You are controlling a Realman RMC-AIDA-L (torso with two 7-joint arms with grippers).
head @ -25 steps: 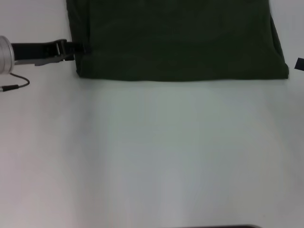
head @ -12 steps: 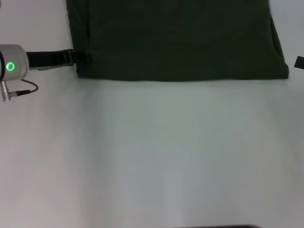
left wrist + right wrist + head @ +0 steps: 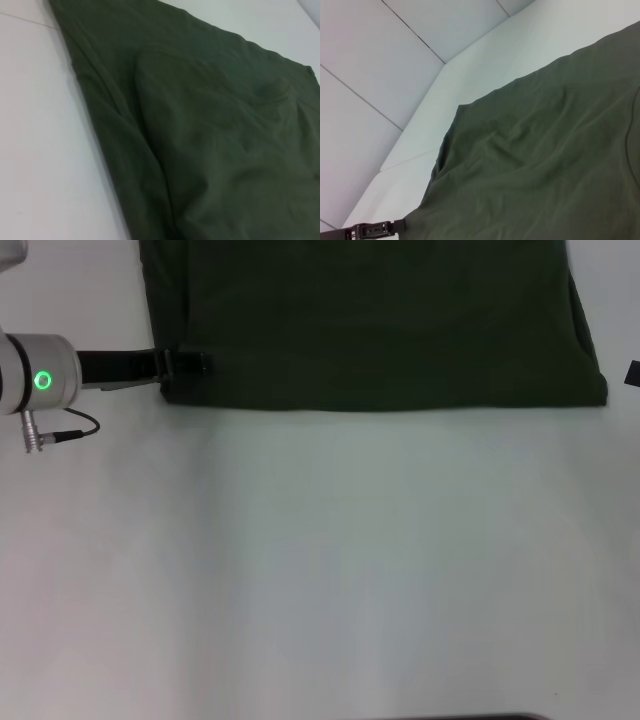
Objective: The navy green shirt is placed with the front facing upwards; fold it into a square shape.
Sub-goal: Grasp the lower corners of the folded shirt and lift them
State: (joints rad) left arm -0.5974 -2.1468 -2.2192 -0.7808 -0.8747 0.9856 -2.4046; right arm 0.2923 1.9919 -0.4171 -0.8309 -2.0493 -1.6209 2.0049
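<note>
The left end effector point(image 3: 185, 363) is sliding rightward onto the navy green shirt point(image 3: 370, 320)'s near-left corner; its opening cannot be told, suggesting a fold grasp.

Left arm point(image 3: 40, 380): silver wrist, green ring light, black cable.

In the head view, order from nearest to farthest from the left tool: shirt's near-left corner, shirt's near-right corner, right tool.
1. shirt's near-left corner, beside the left tool.
2. shirt's near-right corner, across the hem.
3. right tool, at the right edge, past that corner.
</note>
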